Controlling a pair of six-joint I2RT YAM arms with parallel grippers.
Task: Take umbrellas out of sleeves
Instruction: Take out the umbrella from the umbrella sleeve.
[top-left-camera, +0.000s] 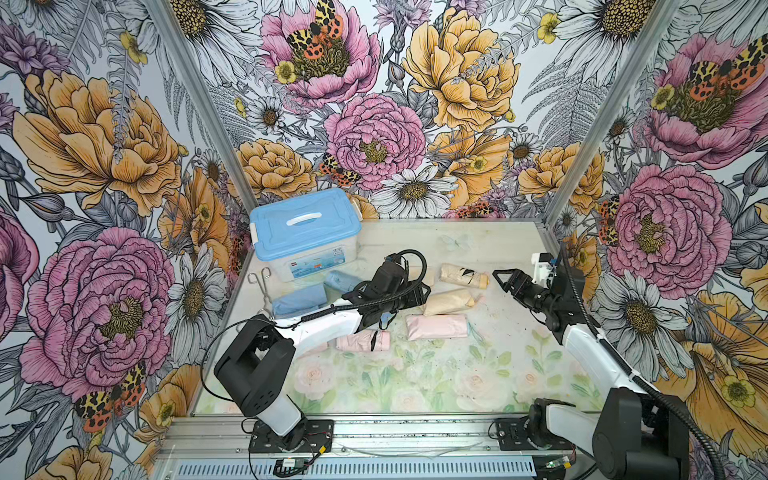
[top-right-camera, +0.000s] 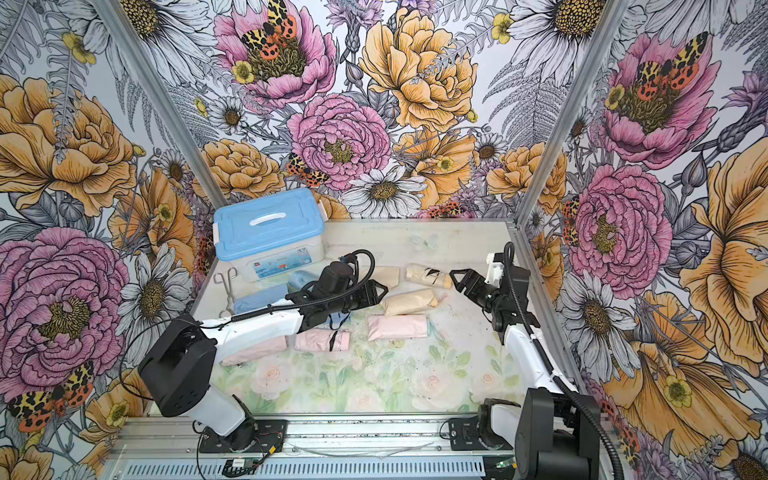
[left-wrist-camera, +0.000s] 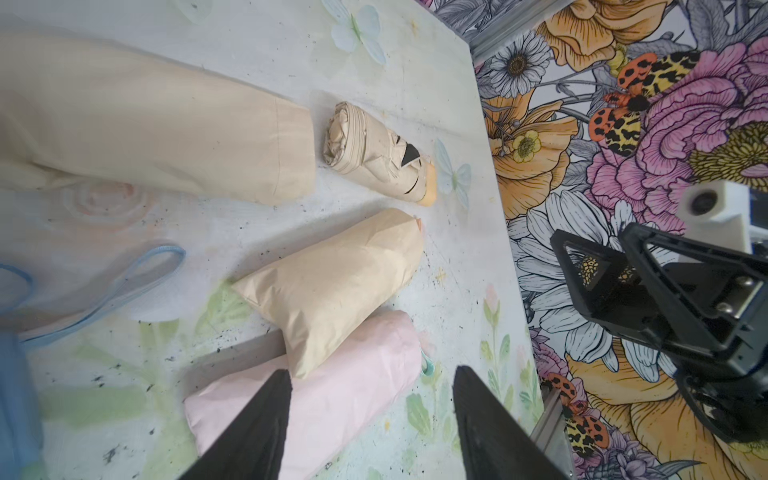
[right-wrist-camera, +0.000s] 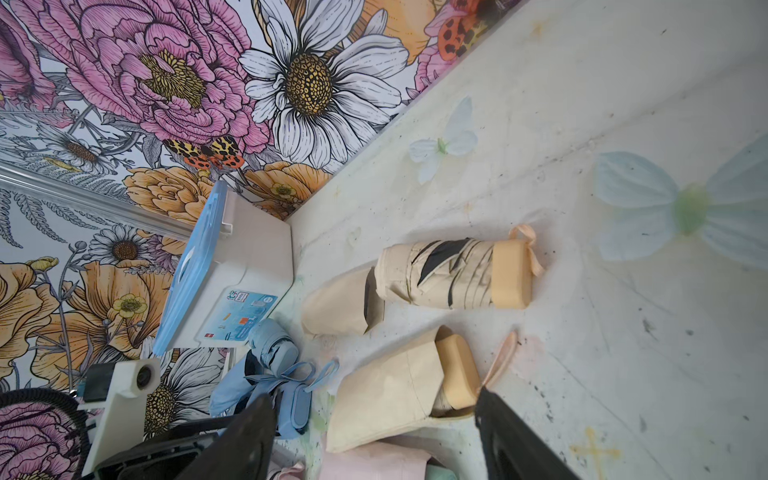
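Umbrellas left to free appear to be two, both mid-surface. One sits in a cream-yellow fabric sleeve (right-wrist-camera: 386, 399) with a stubby yellow handle (right-wrist-camera: 457, 370) showing at its mouth. The other is in a pink fabric sleeve (left-wrist-camera: 332, 399) touching the first, with a mint-green loop (left-wrist-camera: 428, 368) poking from its end. A bare cream-yellow folded umbrella (top-left-camera: 463, 275) lies just behind them, beside a limp empty cream-yellow pouch (right-wrist-camera: 336, 307). A bare pink folded umbrella (top-left-camera: 363, 340) lies by the left arm.

The left fingers (left-wrist-camera: 372, 370) are spread wide above the pink fabric sleeve and hold nothing. The right fingers (right-wrist-camera: 374, 397) are likewise wide apart and empty, pointing at the handle end of the filled cream-yellow fabric sleeve.

Likely trouble starts with the overlap: in the left wrist view the cream-yellow sleeve's corner lies over the pink one, so tugging either could drag its neighbour. A pinch that catches cloth and umbrella together would pull the whole bundle rather than part them, since the pouch is slack and the floral surface (top-left-camera: 415, 382) looks smooth. The loop could snag a finger. Both arms are close together here, so a careless reach might knock one into the other.
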